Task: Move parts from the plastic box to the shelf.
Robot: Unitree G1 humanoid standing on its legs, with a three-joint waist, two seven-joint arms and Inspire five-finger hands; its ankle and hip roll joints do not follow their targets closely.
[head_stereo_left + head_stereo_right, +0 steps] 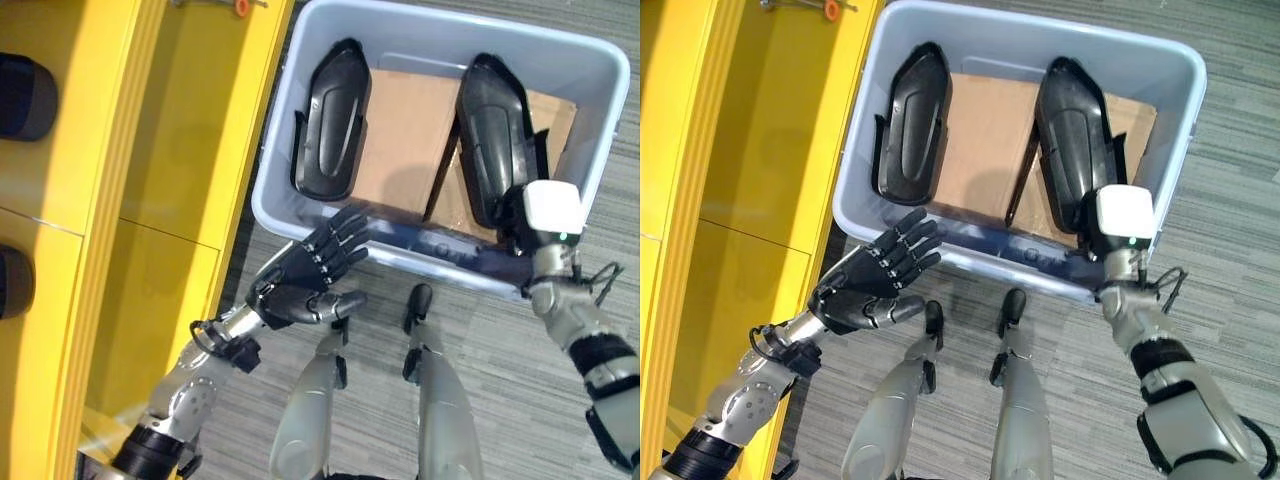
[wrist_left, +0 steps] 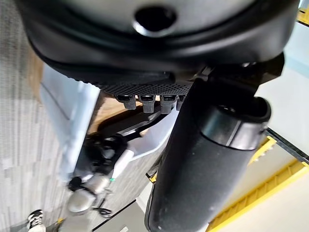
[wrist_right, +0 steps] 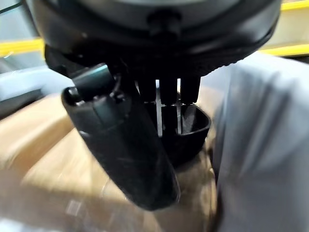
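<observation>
- Right hand (image 1: 520, 222) reaches down inside the plastic box (image 1: 600, 130) at its near right corner, fingers curled round the near end of the right-hand black part (image 1: 490, 130).
- Left hand (image 1: 305, 275) hovers just outside the box's near wall, fingers straight and spread, holding nothing.
- Second black part (image 1: 330, 125) lies in the box's left half on brown cardboard (image 1: 405, 130).
- Yellow shelf (image 1: 150, 200) stands just left of the box.
</observation>
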